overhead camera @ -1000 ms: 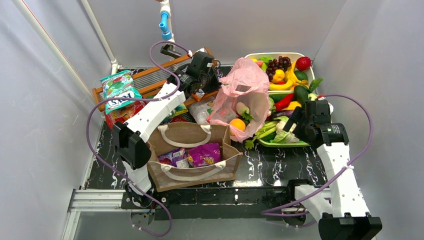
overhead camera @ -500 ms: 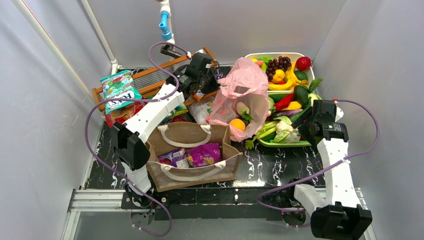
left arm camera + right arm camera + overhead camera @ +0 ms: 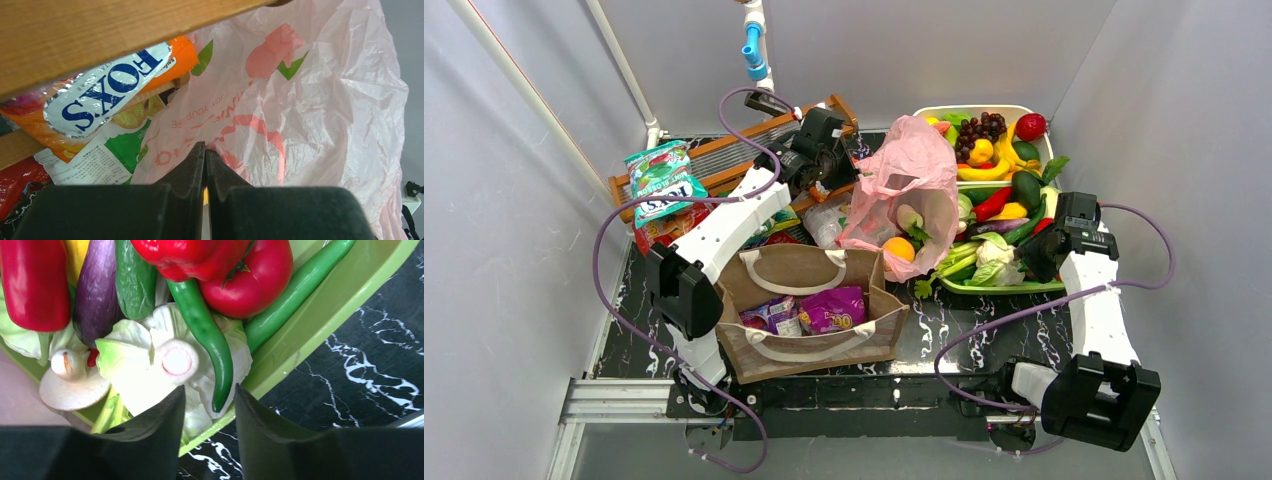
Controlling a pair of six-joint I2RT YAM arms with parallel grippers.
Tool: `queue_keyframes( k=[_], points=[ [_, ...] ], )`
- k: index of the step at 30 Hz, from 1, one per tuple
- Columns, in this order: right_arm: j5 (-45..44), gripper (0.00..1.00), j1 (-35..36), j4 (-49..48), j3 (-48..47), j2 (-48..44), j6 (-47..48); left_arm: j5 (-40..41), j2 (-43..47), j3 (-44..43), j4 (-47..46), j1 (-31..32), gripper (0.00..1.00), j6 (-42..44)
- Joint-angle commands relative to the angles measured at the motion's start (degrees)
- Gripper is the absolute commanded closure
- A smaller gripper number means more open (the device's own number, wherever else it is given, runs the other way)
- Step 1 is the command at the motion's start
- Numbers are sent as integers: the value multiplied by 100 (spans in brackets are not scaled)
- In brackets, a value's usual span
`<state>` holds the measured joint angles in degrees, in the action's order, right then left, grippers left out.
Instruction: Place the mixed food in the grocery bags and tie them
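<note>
Left gripper (image 3: 205,152): jaws pressed together, pinching the film of the thin translucent pink plastic bag with red prints (image 3: 320,100), just under the wooden slat (image 3: 100,30). Right gripper (image 3: 209,390): jaws partly spread, straddling the tip of the long green chili pepper at the lime-green plastic tray (image 3: 320,305) rim. Small toy orange (image 3: 899,248) sits in the pink bag's mouth; purple foil packet (image 3: 834,308) in the boxy brown tote (image 3: 824,347).

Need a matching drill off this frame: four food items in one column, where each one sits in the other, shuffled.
Items:
1. orange
2. purple packet
3. grapes
4. cauliflower

Places:
A. white tray
B. pink bag
C. green tray
D. brown tote

Pairs: 1-B, 2-D, 3-A, 4-C
</note>
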<state>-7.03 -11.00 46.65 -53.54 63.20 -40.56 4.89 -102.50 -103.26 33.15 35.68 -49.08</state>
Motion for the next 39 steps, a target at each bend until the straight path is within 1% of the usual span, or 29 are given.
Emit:
queue_keyframes(
  k=[1, 6, 10, 11, 12, 13, 14, 15, 20, 23, 32, 36, 39],
  points=[
    [239, 57, -123, -234, -22, 197, -90, -114, 369, 119, 44, -71, 100, 7],
    [418, 60, -232, -282, 12, 342, -137, -163, 325, 148, 19, -92, 100, -1],
    [531, 61, -261, -333, 92, 321, -146, -208, 296, 134, 11, -104, 100, -29],
    [554, 69, -262, -356, 118, 304, -145, -215, 286, 122, 16, -105, 100, -37],
    [579, 81, -262, -366, 131, 289, -137, -224, 279, 118, 12, -105, 100, -37],
    [606, 89, -262, -368, 125, 269, -121, -227, 264, 110, 10, -105, 100, -40],
    [653, 96, -262, -370, 105, 252, -112, -231, 260, 98, 11, -105, 100, -48],
    [657, 99, -262, -356, 72, 232, -91, -229, 257, 89, 16, -105, 100, -53],
    [1172, 99, -243, -183, -227, 49, -24, -252, 199, -6, 17, -110, 100, -100],
    [1350, 99, -82, -43, -588, -134, -24, -277, 122, -102, 39, -105, 100, -163],
    [1140, 99, 502, 526, -1700, -374, 99, -412, 21, -227, 172, -105, 100, -387],
    [1034, 99, 643, 732, -2120, -324, 126, -383, 36, -299, 246, -110, 100, -401],
    [1135, 99, 706, 793, -2343, -327, 114, -353, 58, -333, 279, -105, 100, -392]
  ],
)
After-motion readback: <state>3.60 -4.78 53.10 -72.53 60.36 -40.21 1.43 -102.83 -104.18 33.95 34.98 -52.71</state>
